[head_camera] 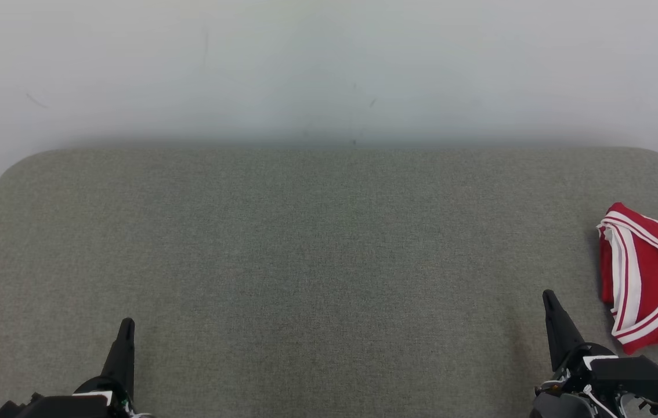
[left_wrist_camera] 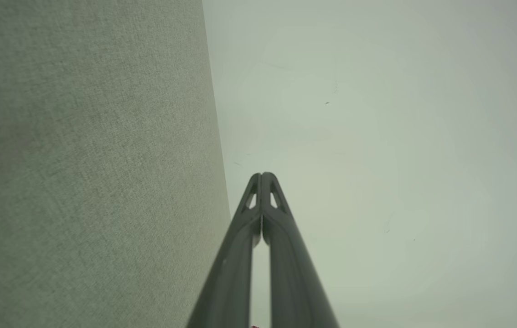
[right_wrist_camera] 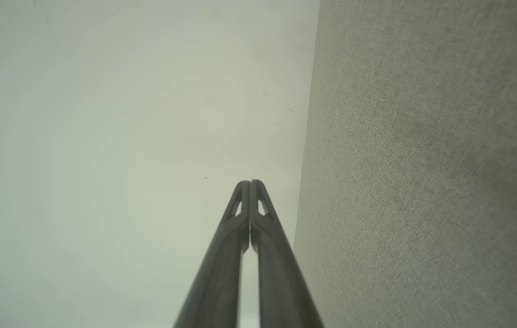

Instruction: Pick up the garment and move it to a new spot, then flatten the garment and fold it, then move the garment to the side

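Note:
The garment [head_camera: 654,278], red with white trim, lies folded into a compact stack at the right edge of the grey fabric table [head_camera: 317,261]; part of it runs out of the head view. My right gripper [head_camera: 549,299] is shut and empty, pointing up the table just left of the garment, not touching it. At the lower left my left gripper [head_camera: 127,325] is shut too, with nothing in it. Each wrist view shows its own fingertips pressed together, the left gripper [left_wrist_camera: 262,175] and the right gripper [right_wrist_camera: 250,183], above the table's cloth and facing the pale wall.
A pale wall [head_camera: 329,69] rises right behind the table's far edge. The table's rounded far corners show at left and right. The wide grey cloth between my two grippers is bare.

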`<state>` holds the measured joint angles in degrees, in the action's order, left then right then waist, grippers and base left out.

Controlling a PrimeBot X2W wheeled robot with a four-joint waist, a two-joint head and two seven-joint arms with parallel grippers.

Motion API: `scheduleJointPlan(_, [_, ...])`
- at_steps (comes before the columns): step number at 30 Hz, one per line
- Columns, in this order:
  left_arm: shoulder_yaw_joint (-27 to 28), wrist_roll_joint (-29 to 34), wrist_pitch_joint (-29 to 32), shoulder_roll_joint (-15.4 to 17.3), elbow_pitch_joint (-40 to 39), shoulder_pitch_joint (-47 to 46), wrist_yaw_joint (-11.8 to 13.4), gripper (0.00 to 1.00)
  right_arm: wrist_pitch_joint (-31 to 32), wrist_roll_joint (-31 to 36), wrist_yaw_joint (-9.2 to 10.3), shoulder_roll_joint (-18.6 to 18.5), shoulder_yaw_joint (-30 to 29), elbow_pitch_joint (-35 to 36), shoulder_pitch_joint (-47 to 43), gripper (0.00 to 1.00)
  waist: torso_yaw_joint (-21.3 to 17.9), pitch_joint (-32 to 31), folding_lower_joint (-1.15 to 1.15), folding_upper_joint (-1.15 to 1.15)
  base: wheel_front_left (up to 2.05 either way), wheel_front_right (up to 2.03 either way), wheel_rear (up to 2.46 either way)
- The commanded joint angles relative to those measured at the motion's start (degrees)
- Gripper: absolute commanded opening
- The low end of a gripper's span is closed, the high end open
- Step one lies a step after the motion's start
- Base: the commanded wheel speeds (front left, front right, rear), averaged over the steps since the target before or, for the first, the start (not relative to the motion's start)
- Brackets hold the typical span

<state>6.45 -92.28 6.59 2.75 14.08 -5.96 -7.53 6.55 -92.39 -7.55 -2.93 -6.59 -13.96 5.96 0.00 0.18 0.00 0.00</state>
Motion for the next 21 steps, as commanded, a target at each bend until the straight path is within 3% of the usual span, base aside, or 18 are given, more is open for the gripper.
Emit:
scheduleJointPlan(1, [0.2,-0.2,0.1,0.2,-0.2,-0.6,0.1,0.00,0.2,-0.1,0.12,0.1,0.0,0.1,0.5,0.00,0.0,0.0,0.00,0.00,0.00,0.00,0.00])
scheduleJointPlan(21, [0.2,-0.2,0.1,0.2,-0.2,-0.6,0.1,0.00,0.2,-0.1,0.12,0.1,0.0,0.1,0.4,0.00,0.0,0.0,0.00,0.00,0.00,0.00,0.00])
